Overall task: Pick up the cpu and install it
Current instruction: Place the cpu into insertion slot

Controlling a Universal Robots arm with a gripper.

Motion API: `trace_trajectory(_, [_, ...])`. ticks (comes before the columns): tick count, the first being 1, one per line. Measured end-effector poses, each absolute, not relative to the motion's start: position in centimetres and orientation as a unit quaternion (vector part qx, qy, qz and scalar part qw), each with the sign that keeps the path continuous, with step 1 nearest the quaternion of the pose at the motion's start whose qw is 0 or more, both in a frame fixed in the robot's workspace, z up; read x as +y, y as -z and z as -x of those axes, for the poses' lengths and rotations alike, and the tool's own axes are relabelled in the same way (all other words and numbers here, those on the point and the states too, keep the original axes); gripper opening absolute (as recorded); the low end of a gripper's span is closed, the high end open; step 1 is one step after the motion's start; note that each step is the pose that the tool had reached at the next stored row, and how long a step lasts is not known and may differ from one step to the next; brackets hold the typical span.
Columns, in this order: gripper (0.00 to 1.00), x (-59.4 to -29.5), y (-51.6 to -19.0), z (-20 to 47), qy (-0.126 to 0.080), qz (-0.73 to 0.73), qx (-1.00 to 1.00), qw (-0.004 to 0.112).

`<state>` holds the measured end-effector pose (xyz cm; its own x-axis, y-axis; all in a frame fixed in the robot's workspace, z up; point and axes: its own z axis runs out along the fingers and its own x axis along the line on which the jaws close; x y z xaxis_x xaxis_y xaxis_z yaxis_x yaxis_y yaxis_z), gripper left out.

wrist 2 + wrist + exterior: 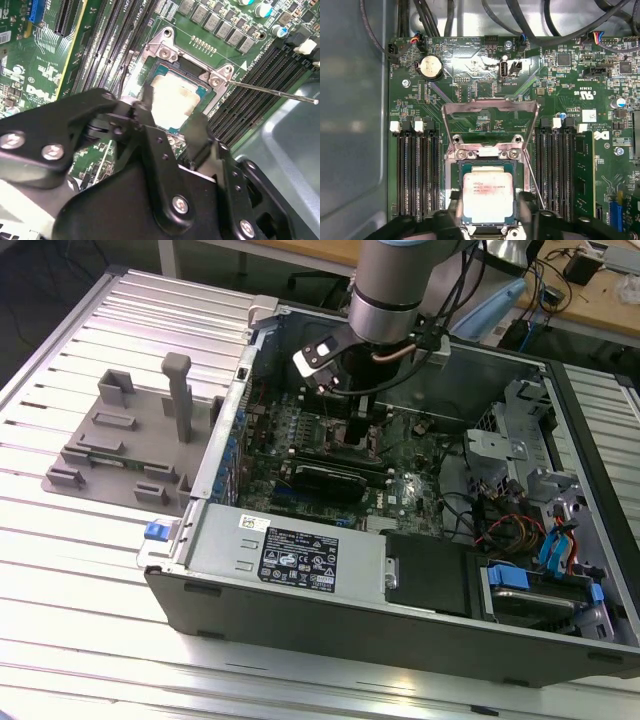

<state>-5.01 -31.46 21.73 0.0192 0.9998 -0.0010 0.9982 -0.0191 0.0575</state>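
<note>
Gripper point(489, 200) straddles the cpu point(488, 190) on the motherboard point(470, 75) (retention frame point(491, 107) open)

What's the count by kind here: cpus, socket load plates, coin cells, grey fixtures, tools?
cpu: 1
socket load plate, hinged open: 1
coin cell: 1
grey fixture, beside the case: 1
tool, straddling the cpu: 1
Total: 5

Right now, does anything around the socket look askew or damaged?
Nothing stands out. The cpu lies square in its socket under the gripper, the load plate is swung open, and no damage shows on the motherboard.
</note>
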Motion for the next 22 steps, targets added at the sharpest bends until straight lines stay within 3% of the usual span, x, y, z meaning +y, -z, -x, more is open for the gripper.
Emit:
trace_trajectory(5, [0.23,-31.5,-21.7,5.0,-0.020,-0.714,0.700,0.021])
trace_trajectory(6, [0.11,-31.5,-21.8,5.0,-0.020,-0.714,0.700,0.021])
trace_trajectory(9, [0.11,-31.5,-21.8,5.0,-0.020,-0.714,0.700,0.021])
trace_trajectory(12, [0.11,-31.5,-21.5,4.7,-0.003,-0.714,0.700,0.004])
trace_trajectory(22, [0.11,-31.5,-20.7,4.1,-0.004,-0.703,0.712,0.003])
